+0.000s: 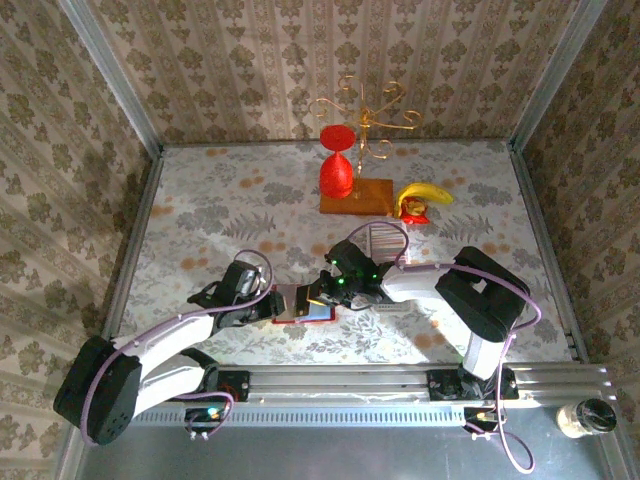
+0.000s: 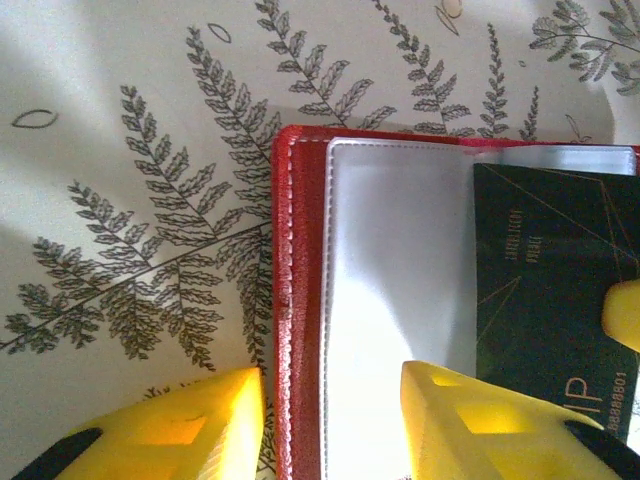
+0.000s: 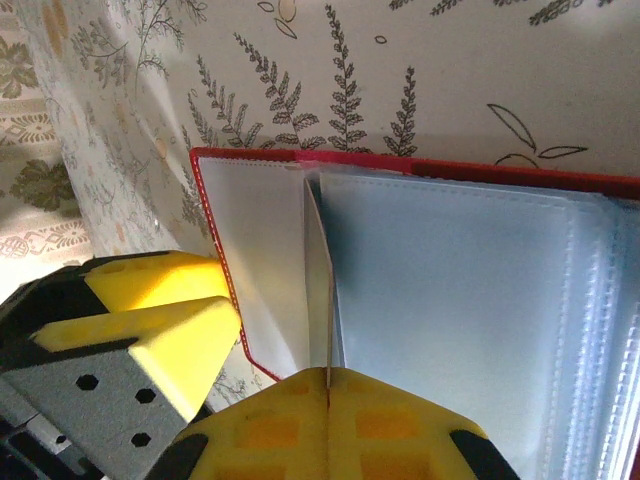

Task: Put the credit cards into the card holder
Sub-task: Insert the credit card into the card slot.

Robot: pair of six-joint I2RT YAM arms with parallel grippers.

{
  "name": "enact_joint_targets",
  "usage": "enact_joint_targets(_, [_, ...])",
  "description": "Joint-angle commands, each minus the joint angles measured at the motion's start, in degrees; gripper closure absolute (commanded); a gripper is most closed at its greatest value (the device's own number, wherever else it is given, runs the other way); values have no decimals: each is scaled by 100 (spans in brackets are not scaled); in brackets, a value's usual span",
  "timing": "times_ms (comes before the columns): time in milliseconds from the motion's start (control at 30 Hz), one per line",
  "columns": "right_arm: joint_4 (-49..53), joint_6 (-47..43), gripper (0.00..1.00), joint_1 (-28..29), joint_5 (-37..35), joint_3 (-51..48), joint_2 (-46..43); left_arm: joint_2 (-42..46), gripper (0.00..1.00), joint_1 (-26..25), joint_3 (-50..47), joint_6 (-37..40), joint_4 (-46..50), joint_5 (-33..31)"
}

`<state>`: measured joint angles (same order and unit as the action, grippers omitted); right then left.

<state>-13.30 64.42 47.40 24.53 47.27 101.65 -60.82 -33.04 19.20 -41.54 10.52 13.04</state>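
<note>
- Top external: the card holder (image 1: 310, 318) lies open on the surface (image 1: 200, 210), near the front edge and between the two arms. The left gripper (image 1: 268, 301) is at its left end and the right gripper (image 1: 326, 291) over its right part. The row of credit cards (image 1: 381, 238) sits behind the right arm, apart from the holder (red goblet (image 1: 337, 172) and wooden board (image 1: 357, 197) are further back, not involved).
- Left wrist: the left gripper (image 2: 330, 378) is released, jaws apart, with one finger on either side of the card holder's (image 2: 298, 260) red cover edge; no pinch seen. A dark green card (image 2: 545, 290) lies on the pale inner leaf. A yellow fingertip (image 2: 625, 315) (the right gripper's, I take it) is at its far edge. Whether the card is inside a sleeve: cannot tell.
- Right wrist: the right gripper (image 3: 328, 405) is clenched on the dark green card (image 3: 327, 300), which shows edge-on as a thin line (identity judged, not certain). The left gripper's fingers (image 3: 165, 285) sit at the cover's corner.
- Handling (judgement): the card is light, stiff and slick, so hold it by a short edge and slide it flat into the sleeve mouth. The holder is light and limp, apt to skate or fold shut, so pin its cover edge while pushing.
</note>
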Motion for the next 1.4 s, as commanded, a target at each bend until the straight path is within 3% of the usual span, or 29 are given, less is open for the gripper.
enact_joint_targets(0, [-59,-131,100,68,165,-82,103,-159,62,-19,40,82,344,-298])
enact_joint_targets(433, [-385,13,100,130,247,27,245,-529,78,-84,24,138,300,-394])
enact_joint_targets(667, [91,-82,100,173,51,193,289,-536,82,-166,13,129,294,-434])
enact_joint_targets(967, [1012,-363,90,224,-229,643,388,-585,88,-251,22,111,222,-404])
enact_joint_targets(1367, [1829,-727,88,339,-460,1125,467,-633,89,-300,13,106,148,-358])
